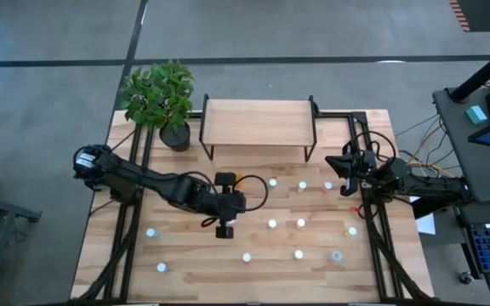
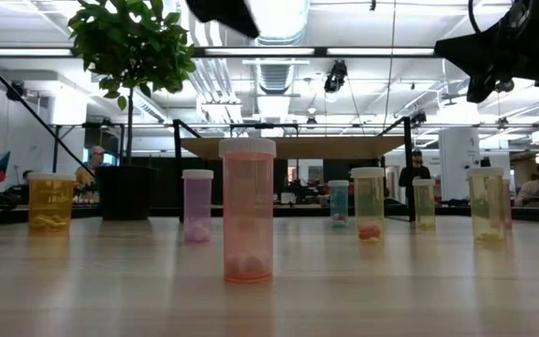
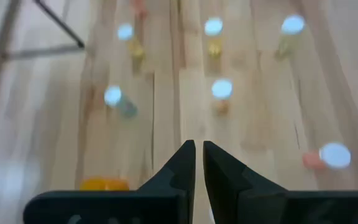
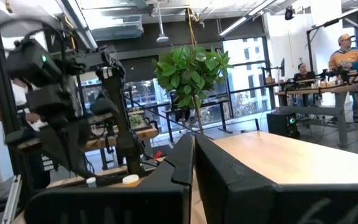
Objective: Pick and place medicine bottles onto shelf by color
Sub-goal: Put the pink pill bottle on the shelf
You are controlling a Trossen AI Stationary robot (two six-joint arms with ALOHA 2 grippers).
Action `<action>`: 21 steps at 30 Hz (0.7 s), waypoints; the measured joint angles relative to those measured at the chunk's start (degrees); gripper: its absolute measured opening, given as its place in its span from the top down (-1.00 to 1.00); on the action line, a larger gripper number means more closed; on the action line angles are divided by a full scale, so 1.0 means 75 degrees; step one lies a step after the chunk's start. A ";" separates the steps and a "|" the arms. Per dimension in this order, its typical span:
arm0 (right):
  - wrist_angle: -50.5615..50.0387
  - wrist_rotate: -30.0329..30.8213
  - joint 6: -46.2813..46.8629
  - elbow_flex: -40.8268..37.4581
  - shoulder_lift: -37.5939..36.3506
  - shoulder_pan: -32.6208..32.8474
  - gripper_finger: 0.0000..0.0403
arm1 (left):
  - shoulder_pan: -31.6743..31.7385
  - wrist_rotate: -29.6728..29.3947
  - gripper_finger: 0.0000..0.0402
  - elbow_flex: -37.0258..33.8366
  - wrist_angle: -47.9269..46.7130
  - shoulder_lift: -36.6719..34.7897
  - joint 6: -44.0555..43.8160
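High view: the left gripper (image 1: 225,228) is hanging mid-table, fingers pressed together, holding nothing; the right gripper (image 1: 344,170) is waiting beside the shelf (image 1: 258,123), also closed. The medicine bottles (image 1: 300,223) are standing scattered across the table (image 1: 194,272).

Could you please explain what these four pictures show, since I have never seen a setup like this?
This is a robot with two dark arms at a wooden table. One picture looks straight down, one looks level across the tabletop, and two come from cameras on the arms' wrists. The left gripper hovers over the middle of the table, shut and empty. The right gripper waits at the right edge, also shut and empty. Small medicine bottles with pale caps stand scattered on the table; the level view shows a pink bottle nearest. At the back stand a small empty shelf and a potted plant. Nothing is held.
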 joint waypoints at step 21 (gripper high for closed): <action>-0.0005 -0.0003 -0.0023 0.0037 0.0000 0.0000 0.96 | -0.0210 0.1178 -0.08 -0.1931 0.0725 0.0006 -0.1164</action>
